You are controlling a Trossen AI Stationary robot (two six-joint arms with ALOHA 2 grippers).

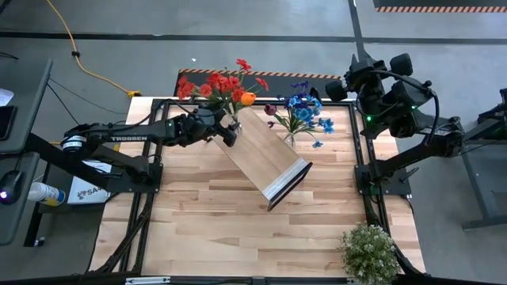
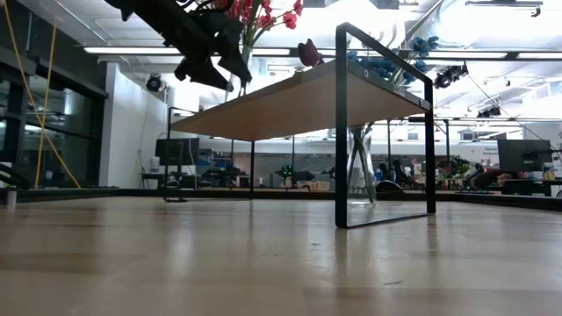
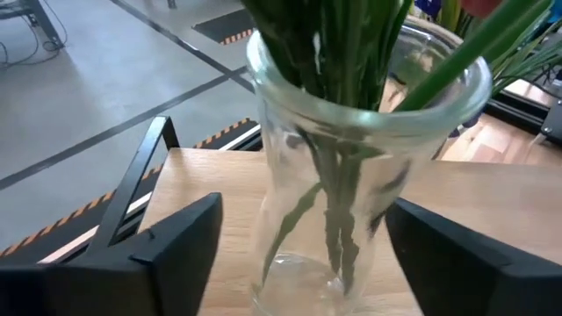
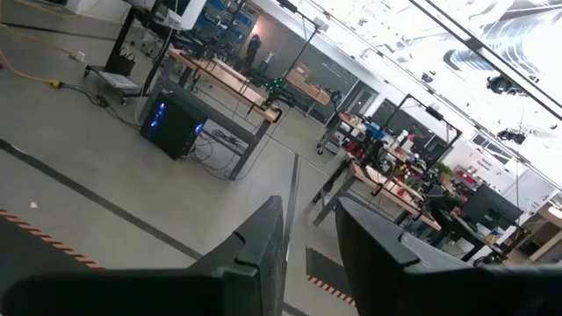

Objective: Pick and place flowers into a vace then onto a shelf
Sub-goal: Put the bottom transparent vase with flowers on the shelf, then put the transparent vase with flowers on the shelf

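Potted plant: a bushy pale-green plant [image 1: 369, 252] stands at the near right corner of the table [image 1: 206, 229], well apart from everything else.
Shelf: the light-wood shelf [image 1: 265, 154] stands in the middle of the table, set diagonally, with its white end edge toward the near side.
Left gripper: the left gripper [image 3: 299, 254] is at the far end of the shelf, its fingers [image 3: 171, 250] open on both sides of a glass vase [image 3: 351, 175], with a gap to the glass on each side.
Flowers: red and orange flowers [image 1: 222, 85] stand in this vase on the shelf top, green stems inside the glass.
Second vase: blue and purple flowers [image 1: 305, 111] stand in another vase on the table, just beside the shelf.
Right gripper: the right gripper [image 4: 307, 254] waits folded back at the far right edge, fingers almost closed, holding nothing.
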